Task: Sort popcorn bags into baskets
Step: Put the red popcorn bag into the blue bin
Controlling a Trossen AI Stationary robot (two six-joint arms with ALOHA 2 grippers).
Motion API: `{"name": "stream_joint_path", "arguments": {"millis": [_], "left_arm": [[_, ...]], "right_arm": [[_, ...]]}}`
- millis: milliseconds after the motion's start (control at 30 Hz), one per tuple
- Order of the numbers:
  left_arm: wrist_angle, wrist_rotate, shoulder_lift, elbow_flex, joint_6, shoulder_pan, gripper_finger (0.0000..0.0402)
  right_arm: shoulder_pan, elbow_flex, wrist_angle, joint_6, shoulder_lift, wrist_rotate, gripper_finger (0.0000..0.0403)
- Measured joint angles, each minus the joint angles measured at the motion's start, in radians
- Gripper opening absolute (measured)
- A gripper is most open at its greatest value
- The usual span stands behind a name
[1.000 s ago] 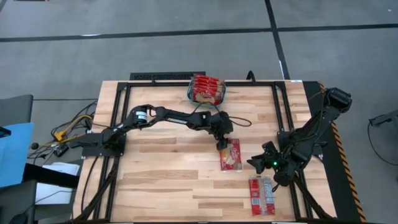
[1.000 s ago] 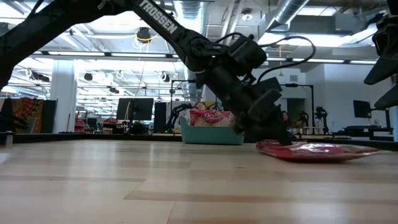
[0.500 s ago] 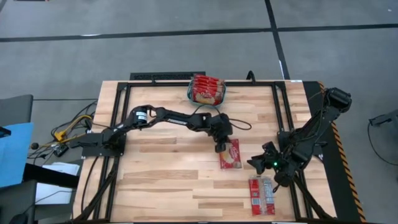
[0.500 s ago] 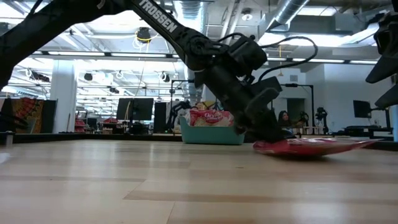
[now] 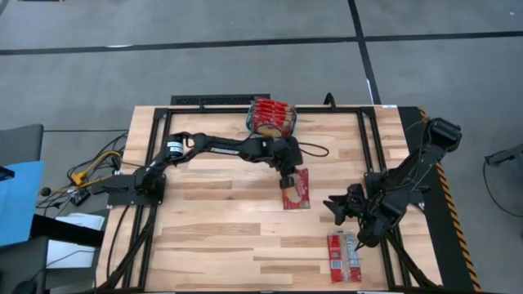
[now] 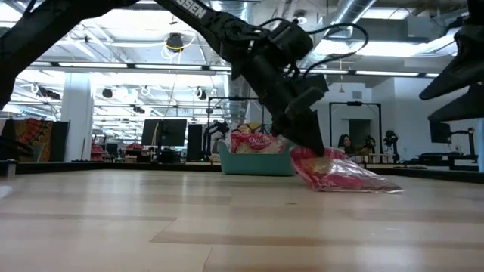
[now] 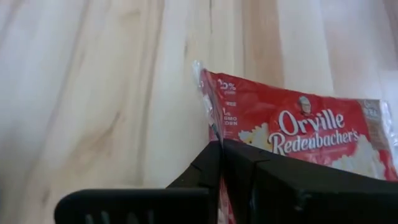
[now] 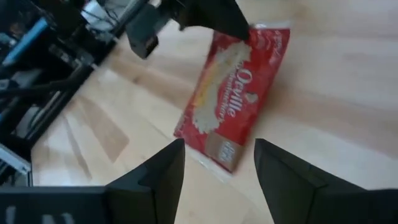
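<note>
Left claw (image 5: 287, 180) is clenched on one end of a red popcorn bag (image 5: 297, 189) near mid-desk, that end lifted, far end on the wood desk (image 5: 212, 229). Bag reads "Orville Redenbacher's". Right claw (image 5: 335, 207), fingers spread, hovers w/ bare wood between it & the bag. Another bag (image 5: 343, 256) lies near the front edge. Teal basket (image 5: 272, 120), packed w/ bags, sits at the back edge.

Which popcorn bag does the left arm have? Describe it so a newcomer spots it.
On the wooden table, look just in front of the teal basket. The left gripper pinches one red popcorn bag by its end; unlike the lone bag at the front edge, it hangs tilted.
</note>
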Motion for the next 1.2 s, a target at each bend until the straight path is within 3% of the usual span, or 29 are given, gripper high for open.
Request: {"name": "stream_joint_path", "arguments": {"millis": [333, 633, 933, 1067, 1200], "left_arm": [[-0.101, -0.084, -0.116, 0.0, 0.064, 0.006, 0.0], [-0.189, -0.166, -0.306, -0.028, 0.123, 0.008, 0.0], [0.009, -0.156, -0.591, -0.348, 0.148, 0.0, 0.0], [0.106, -0.151, -0.693, -0.429, 0.149, -0.01, 0.0], [0.134, -0.152, -0.74, -0.443, 0.168, -0.01, 0.0]], "right_arm": [[0.0, 0.0, 0.013, -0.043, 0.067, 0.227, 0.0213], [-0.043, 0.0, 0.006, -0.162, 0.068, 0.492, 0.0217], [-0.158, 0.0, -0.015, -0.182, 0.068, 0.444, 0.0226], [-0.216, 0.009, 0.056, -0.326, 0.068, 0.429, 0.0232], [-0.296, 0.06, 0.171, -0.612, 0.068, 0.361, 0.0235]]}}
